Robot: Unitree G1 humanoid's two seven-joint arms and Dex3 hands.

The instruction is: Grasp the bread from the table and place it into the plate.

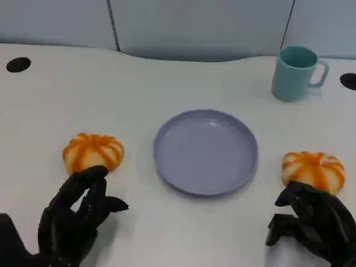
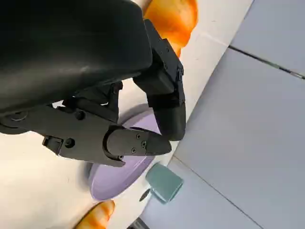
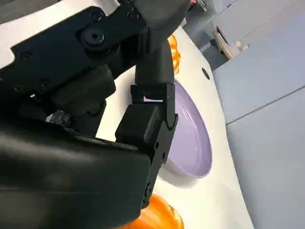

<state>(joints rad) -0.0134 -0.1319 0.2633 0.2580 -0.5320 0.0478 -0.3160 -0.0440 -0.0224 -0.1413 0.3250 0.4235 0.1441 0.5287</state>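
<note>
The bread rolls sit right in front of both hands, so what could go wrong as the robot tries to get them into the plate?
The left roll lies just beyond the left hand, whose fingers are apart: a clumsy reach might push it away instead of grasping it.

The right roll sits near the table's right side, with the right hand close behind it; a nudge could roll it outward.

The plate has a low rim, so bread dropped near its edge might tumble back onto the table.

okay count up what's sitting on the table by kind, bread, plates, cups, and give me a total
Bread: 2, left bread and right bread
Plates: 1, purple plate
Cups: 1, teal mug
Total: 4
</note>
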